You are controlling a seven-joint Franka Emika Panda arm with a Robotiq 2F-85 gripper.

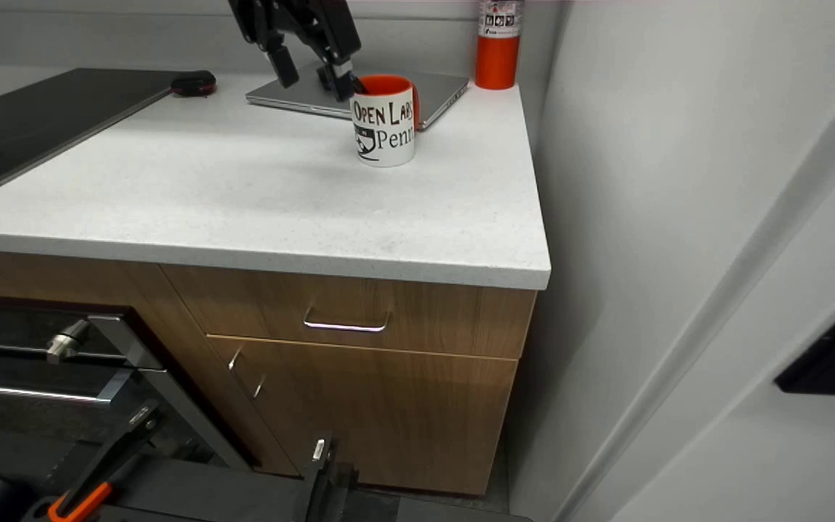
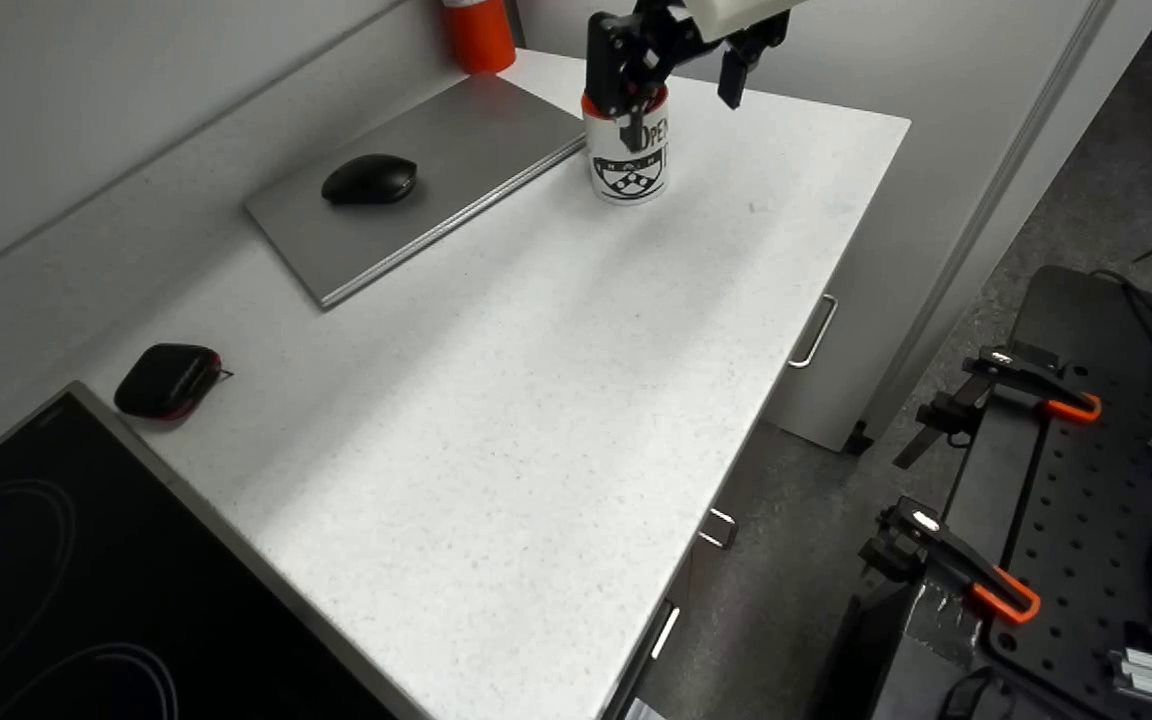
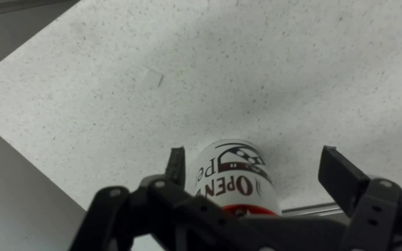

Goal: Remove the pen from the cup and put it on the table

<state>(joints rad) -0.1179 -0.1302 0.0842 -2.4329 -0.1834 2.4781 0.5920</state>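
The cup (image 1: 385, 130), a white mug with a red rim and dark lettering, stands upright on the table (image 1: 243, 196), a white countertop. The cup also shows in an exterior view (image 2: 628, 172) and, partly covered by the gripper, in the wrist view (image 3: 234, 174). A small dark piece at its rim, which may be the pen (image 1: 359, 85), shows beside a finger; I cannot tell for sure. My gripper (image 1: 314, 76) is open with its fingers wide apart, also in an exterior view (image 2: 684, 112). In the wrist view the gripper (image 3: 253, 153) has the cup between its fingers, nearer the left one.
A closed grey laptop (image 2: 456, 160) lies behind the cup with a black mouse (image 2: 369, 179) on it. A red canister (image 1: 497, 61) stands at the back corner. A small black case (image 2: 169, 381) lies near the dark cooktop (image 2: 46, 560). A wall (image 1: 678, 181) borders the counter's end.
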